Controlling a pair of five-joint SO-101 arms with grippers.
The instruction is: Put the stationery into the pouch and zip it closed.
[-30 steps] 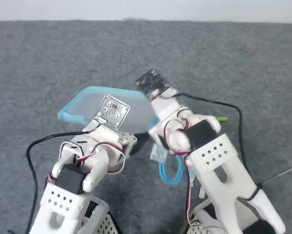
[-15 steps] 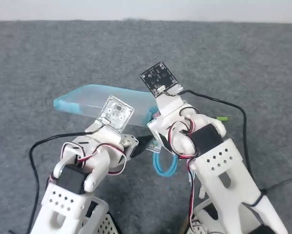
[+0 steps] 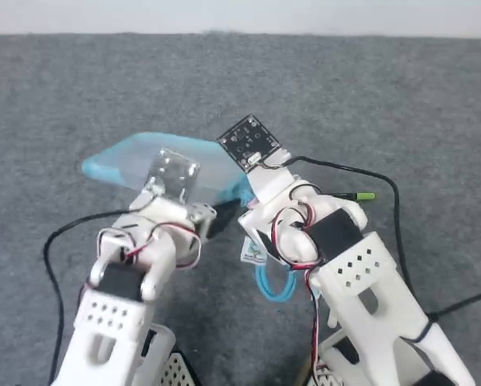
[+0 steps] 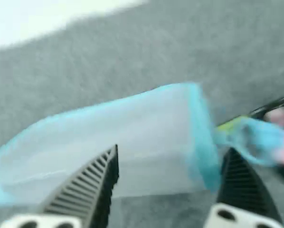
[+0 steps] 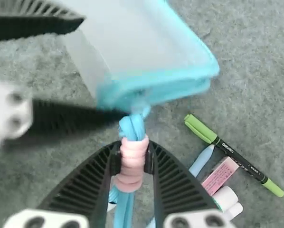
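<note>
The pouch (image 3: 156,161) is translucent with cyan edges and lies tilted on the grey carpet. Its blue strap (image 5: 131,127) carries a pink bead (image 5: 132,161), and my right gripper (image 5: 132,159) is shut on that bead just off the pouch's (image 5: 132,47) end. My left gripper (image 4: 173,152) is open, its two black fingers (image 4: 97,183) straddling the pouch (image 4: 123,137) near the same end. Loose stationery lies beside the right arm: a green pen (image 5: 227,152), a pink eraser (image 5: 219,175) and a pale blue pen (image 5: 201,161). The green pen's (image 3: 357,195) tip shows past the right arm.
The strap's blue loop (image 3: 274,285) hangs under the right arm (image 3: 337,241). Black cables (image 3: 63,237) trail beside both arms. Open carpet (image 3: 369,96) stretches behind and to both sides of the pouch.
The pouch has shifted left and turned. My left arm has pushed forward over its near end, and the right wrist has swung slightly left with the strap.
</note>
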